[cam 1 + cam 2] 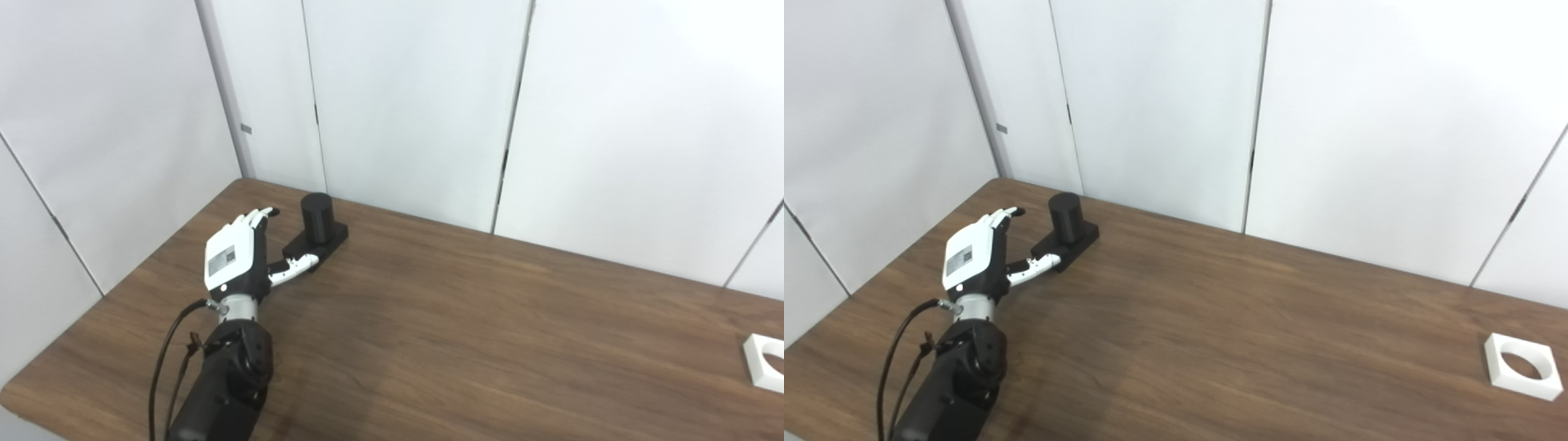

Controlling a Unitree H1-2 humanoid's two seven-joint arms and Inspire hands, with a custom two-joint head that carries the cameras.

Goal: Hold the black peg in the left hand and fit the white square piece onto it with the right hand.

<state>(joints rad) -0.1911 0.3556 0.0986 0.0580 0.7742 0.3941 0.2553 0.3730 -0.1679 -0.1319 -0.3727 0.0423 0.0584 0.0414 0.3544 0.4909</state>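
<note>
The black peg point(316, 215), a short upright cylinder on a flat black base, stands at the far left of the wooden table point(459, 318). My left hand point(236, 257) hovers just left of it, open, fingers stretched toward the wall and thumb reaching to the base's near end. Whether the thumb touches the base is unclear. The white square piece point(1522, 365), with a round hole through it, lies flat near the table's right edge. My right hand is out of view.
White wall panels point(398, 110) close off the table's far and left sides, right behind the peg. A black cable point(165, 355) loops beside my left forearm.
</note>
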